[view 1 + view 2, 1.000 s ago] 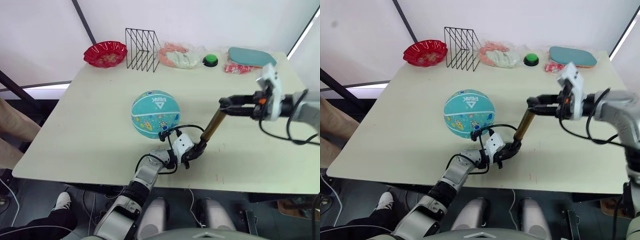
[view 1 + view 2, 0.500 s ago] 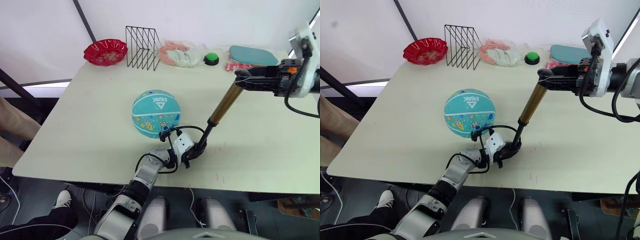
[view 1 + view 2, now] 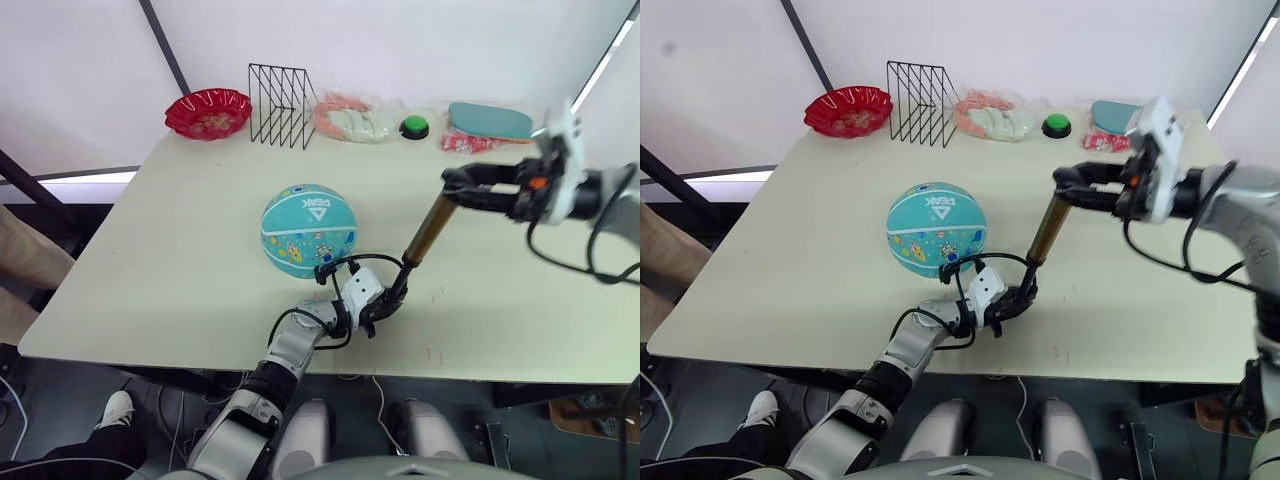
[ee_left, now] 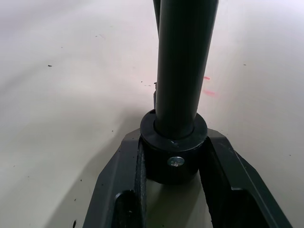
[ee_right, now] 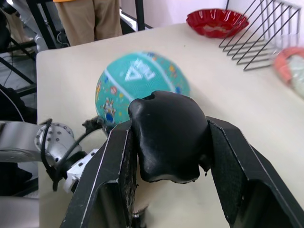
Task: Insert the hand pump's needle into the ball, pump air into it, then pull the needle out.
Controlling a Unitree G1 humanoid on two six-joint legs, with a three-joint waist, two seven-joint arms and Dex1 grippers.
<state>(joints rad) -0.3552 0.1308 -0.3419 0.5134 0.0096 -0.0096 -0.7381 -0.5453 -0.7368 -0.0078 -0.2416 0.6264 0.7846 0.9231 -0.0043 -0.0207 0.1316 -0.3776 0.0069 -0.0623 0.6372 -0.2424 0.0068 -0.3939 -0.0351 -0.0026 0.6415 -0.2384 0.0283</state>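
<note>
Pumping appeared underway: left claw (image 3: 385,303) clamped the hand pump (image 3: 424,238) base beside the ball (image 3: 309,229); right claw (image 3: 462,186) gripped its handle; needle removal remained.

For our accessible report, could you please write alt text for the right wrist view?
The right gripper is shut on the hand pump's black handle. Beyond it the teal ball rests on the table, with a red bowl and a wire rack farther off.

**A staged test room**

A plain pale table (image 3: 190,240) stands against bare white walls (image 3: 400,40). Unrelated props line its far edge: a red bowl (image 3: 208,110), a wire rack (image 3: 278,92), a green button (image 3: 414,126). Loose cables (image 3: 20,385) trail on the floor.
</note>
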